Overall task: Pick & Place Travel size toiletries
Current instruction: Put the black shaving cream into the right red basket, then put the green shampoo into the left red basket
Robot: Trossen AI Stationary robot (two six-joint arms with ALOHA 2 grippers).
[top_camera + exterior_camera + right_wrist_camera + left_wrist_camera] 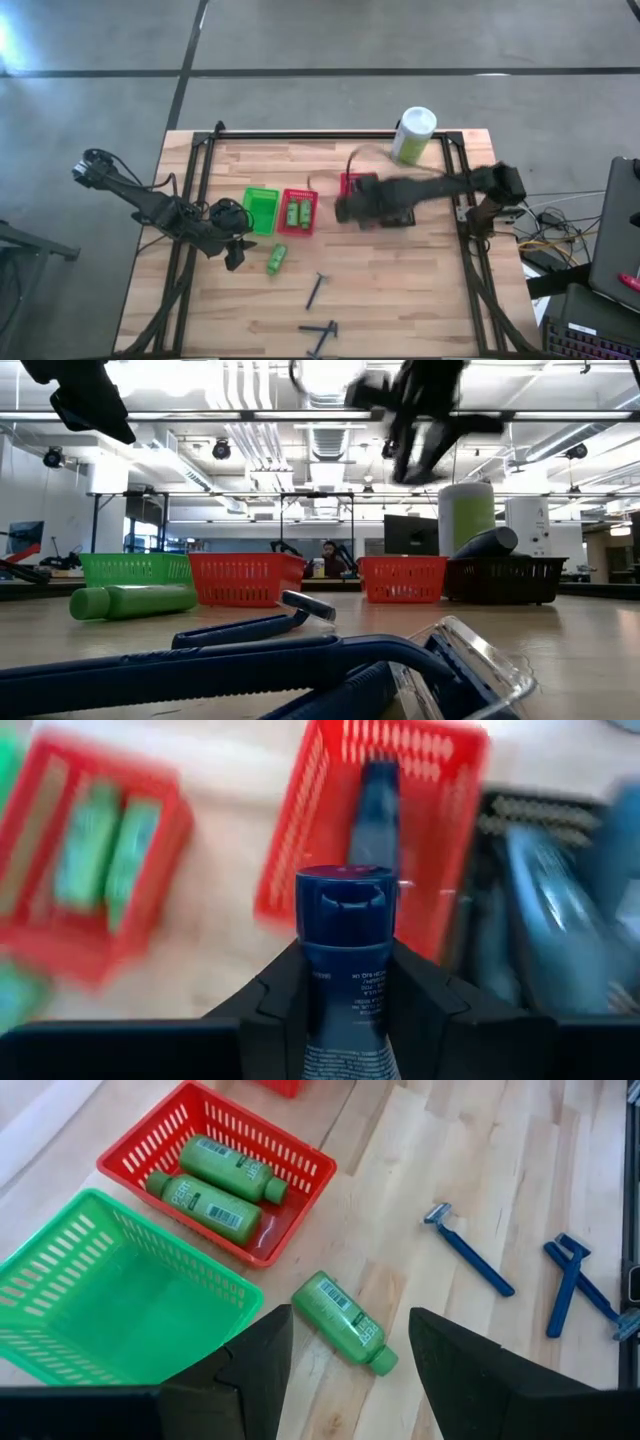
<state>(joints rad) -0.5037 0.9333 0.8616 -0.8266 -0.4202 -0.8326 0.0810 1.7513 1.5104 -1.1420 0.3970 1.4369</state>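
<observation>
One bright green little bottle (345, 1321) lies on its side on the table, just ahead of my open left gripper (345, 1355), whose fingers stand to either side without touching it. Two more green bottles (215, 1180) lie in a red basket (300, 1165) beside an empty green basket (60, 1270). My right gripper (345, 960), blurred in the high view (352, 207), is shut on a dark blue tube (345, 910) above a second red basket (440, 780). That basket holds another blue tube (378, 810). My right gripper pinches the dark blue tube's body (345, 990) just below its cap, between its two fingers. The capped end (345, 900) sticks out past the fingertips. The fingers slant steeply down from above. The tube is lifted clear above the baskets.
A black basket (540, 830) with more dark tubes stands right of the second red basket. A tall pale green canister (413, 135) stands at the far edge. Blue razors (470, 1248) (572, 1280) lie on the table's near part, close to the low camera (250, 660).
</observation>
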